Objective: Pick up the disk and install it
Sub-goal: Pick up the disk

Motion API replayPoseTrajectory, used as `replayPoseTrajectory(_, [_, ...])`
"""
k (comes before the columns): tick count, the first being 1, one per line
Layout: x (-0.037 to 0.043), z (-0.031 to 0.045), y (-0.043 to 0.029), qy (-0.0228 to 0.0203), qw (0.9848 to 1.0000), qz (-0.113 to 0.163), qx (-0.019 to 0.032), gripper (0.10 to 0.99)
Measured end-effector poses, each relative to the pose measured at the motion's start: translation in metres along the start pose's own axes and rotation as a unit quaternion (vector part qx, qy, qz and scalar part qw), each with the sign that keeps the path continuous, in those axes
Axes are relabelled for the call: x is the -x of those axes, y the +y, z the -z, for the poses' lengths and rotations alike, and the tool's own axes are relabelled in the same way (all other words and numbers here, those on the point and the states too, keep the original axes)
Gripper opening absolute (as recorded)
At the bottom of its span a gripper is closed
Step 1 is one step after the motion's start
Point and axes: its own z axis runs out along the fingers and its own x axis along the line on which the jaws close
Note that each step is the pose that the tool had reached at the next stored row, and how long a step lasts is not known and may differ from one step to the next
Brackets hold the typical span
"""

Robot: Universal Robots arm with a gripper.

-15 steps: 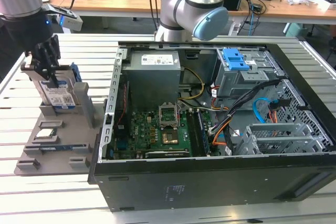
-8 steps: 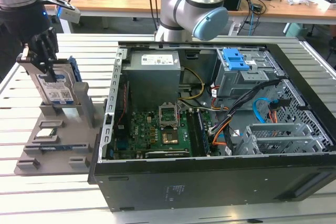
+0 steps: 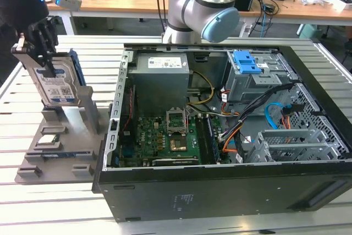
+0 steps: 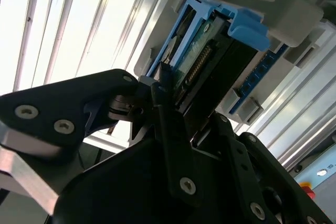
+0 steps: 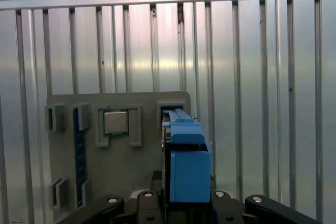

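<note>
The disk (image 3: pixel 55 83) is a silver drive with a blue-and-white label and blue side rails. It stands on edge at the top of the grey stand (image 3: pixel 82 116), on the exterior view's left. My black gripper (image 3: pixel 41 59) comes down on its upper edge, with one finger on each side of it, shut on the disk. In the second wrist view the disk's connector end (image 4: pixel 210 61) and blue rail stick out beyond the fingers (image 4: pixel 164 85). In the first wrist view the disk's blue rail (image 5: pixel 186 166) sits between the gripper's two linkages (image 5: pixel 186 205).
A grey fixture plate (image 3: pixel 49 163) under the stand holds a small square silver chip (image 3: pixel 49 140) (image 5: pixel 115 122). The open computer case (image 3: pixel 220 191) lies to the exterior view's right, with motherboard (image 3: pixel 165 136), a blue-latched bay (image 3: pixel 247 61) and a metal drive cage (image 3: pixel 300 144). The table is ribbed aluminium.
</note>
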Motion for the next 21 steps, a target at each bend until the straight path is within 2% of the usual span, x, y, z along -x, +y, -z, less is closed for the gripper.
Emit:
replayPoseTrajectory(4, [0.0005,0.0102,-0.0002,0.0000,1.0000,0.000,0.0000,0.357])
replayPoseTrajectory(11, [0.0008,0.0211,-0.0004,0.0000,1.0000,0.000,0.0000,0.357])
replayPoseTrajectory(16, [0.0007,0.0333,-0.0006,0.0000,1.0000,0.000,0.0000,0.357])
replayPoseTrajectory(21, [0.0007,0.0412,-0.0007,-0.0001,1.0000,0.000,-0.0001,0.357])
